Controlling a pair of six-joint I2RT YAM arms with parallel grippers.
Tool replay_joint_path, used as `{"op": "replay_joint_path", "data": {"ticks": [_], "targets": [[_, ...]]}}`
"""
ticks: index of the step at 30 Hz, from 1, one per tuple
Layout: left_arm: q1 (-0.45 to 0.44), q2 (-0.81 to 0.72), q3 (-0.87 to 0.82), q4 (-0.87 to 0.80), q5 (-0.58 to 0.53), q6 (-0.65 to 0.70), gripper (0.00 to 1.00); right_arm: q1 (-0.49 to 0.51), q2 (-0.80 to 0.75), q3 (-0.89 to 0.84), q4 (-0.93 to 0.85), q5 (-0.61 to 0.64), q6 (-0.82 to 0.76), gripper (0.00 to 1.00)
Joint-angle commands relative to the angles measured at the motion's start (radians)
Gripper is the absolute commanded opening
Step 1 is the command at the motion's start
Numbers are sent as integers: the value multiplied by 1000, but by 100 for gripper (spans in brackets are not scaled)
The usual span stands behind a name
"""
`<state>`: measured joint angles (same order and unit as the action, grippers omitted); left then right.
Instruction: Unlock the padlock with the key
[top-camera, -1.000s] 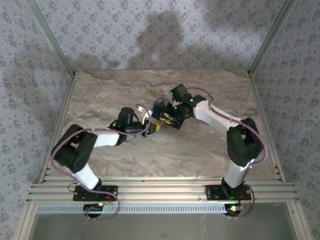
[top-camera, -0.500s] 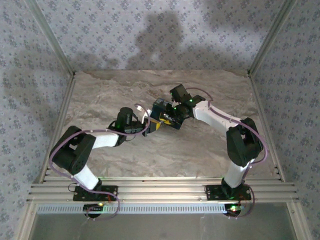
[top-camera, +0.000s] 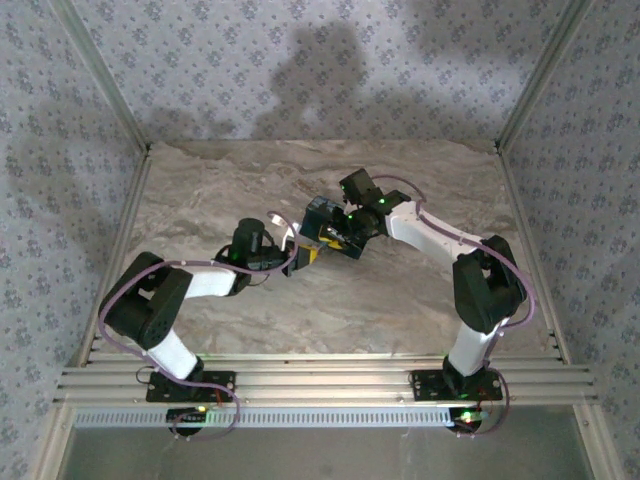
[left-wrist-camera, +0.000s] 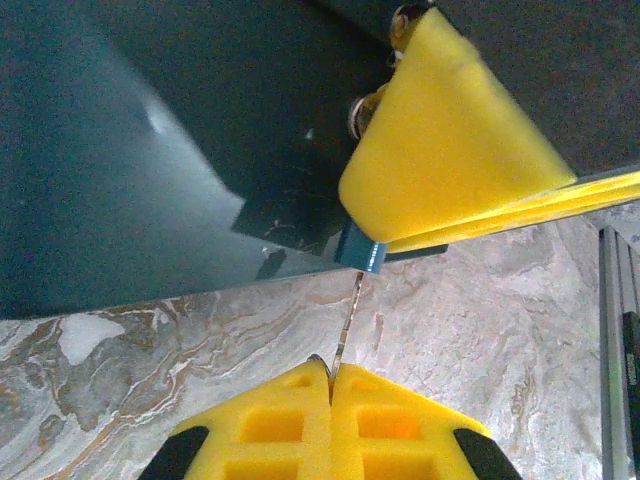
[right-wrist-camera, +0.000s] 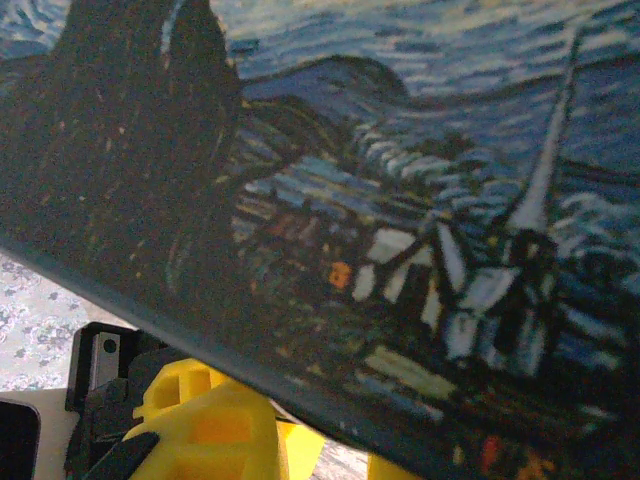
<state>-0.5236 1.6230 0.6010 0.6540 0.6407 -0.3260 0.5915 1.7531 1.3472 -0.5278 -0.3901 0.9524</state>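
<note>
Padlock (left-wrist-camera: 360, 257) and key (left-wrist-camera: 345, 320) at the moment of engagement. The padlock, a tiny grey-blue block, hung just off the corner of the dark painted box (left-wrist-camera: 150, 150), above the marbled surface (left-wrist-camera: 480, 330). It emerged from between the yellow pads of the right pincer (left-wrist-camera: 372, 238), which appeared pressed together on it. A brassy glint showed just above, against the box.

The left pincer (left-wrist-camera: 329, 378) was pressed together on the bow of the key, and only the thin blade protruded. In the overhead view the left pincer (top-camera: 292, 252) and the right pincer (top-camera: 322, 238) met tip to tip at mid-surface.

Handling, as judged: the padlock was light, rigid and smooth metal, likely to slip or twist between soft pads. It was best held across its flat faces so that it resisted the turning key. The key's blade was slender and probably easy to bend.

Orientation: the key's long axis ran from the left pincer straight toward the padlock, leaning slightly right in the left wrist view. The padlock's underside faced the key. The blade tip met that face, but its depth of entry could not be told.
</note>
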Motion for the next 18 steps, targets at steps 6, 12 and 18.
{"op": "replay_joint_path", "data": {"ticks": [6, 12, 18], "targets": [[9, -5, 33, 9, 7, -6, 0, 4, 5, 32, 6, -22, -9, 0], [8, 3, 36, 28, 23, -15, 0, 7, 12, 36, 9, -24, -8, 0], [3, 7, 29, 45, 28, -22, 0, 7, 11, 36, 7, -23, -8, 0]]}}
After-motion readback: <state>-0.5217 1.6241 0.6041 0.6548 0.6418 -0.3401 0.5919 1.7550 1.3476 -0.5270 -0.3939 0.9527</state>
